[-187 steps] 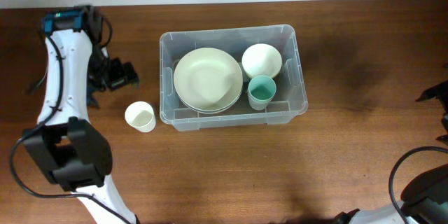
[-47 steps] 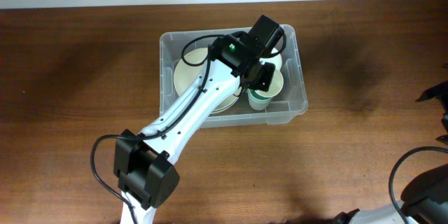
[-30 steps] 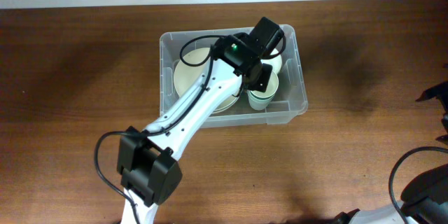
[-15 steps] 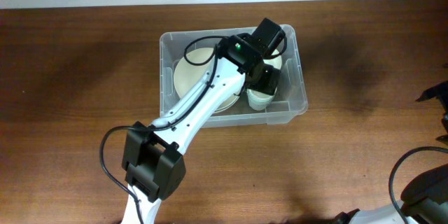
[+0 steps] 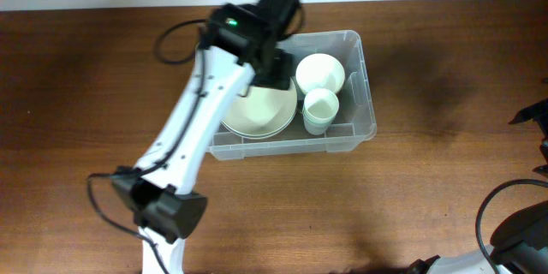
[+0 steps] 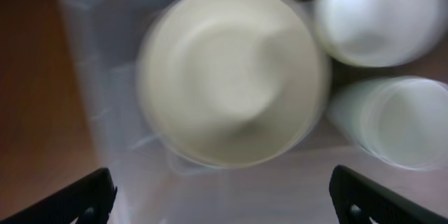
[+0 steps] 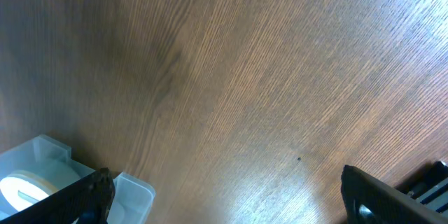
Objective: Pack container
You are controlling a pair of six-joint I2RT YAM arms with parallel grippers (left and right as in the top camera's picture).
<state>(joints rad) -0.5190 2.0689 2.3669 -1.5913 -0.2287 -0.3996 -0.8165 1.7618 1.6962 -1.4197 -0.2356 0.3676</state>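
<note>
The clear plastic container (image 5: 370, 120) holds a stack of cream plates (image 5: 261, 111), a white bowl (image 5: 320, 72) and a white cup (image 5: 320, 108) set upright in front of the bowl. My left gripper (image 5: 275, 65) hovers over the container's rear left part, above the plates. In the blurred left wrist view it is open and empty (image 6: 227, 203) over the plates (image 6: 234, 70), with the bowl (image 6: 381, 17) and the cup (image 6: 395, 122) to the right. My right gripper (image 7: 238, 199) is open and empty over bare wood.
The container stands on a brown wooden table (image 5: 428, 205), with a pale wall strip along the far edge. A corner of the container (image 7: 129, 192) shows at the lower left of the right wrist view. The right arm's base (image 5: 518, 235) sits at the bottom right.
My left gripper has lifted away from the cup and swung left and back, over the plates. The white cup that was on the table now sits in the container where the teal cup stood.
</note>
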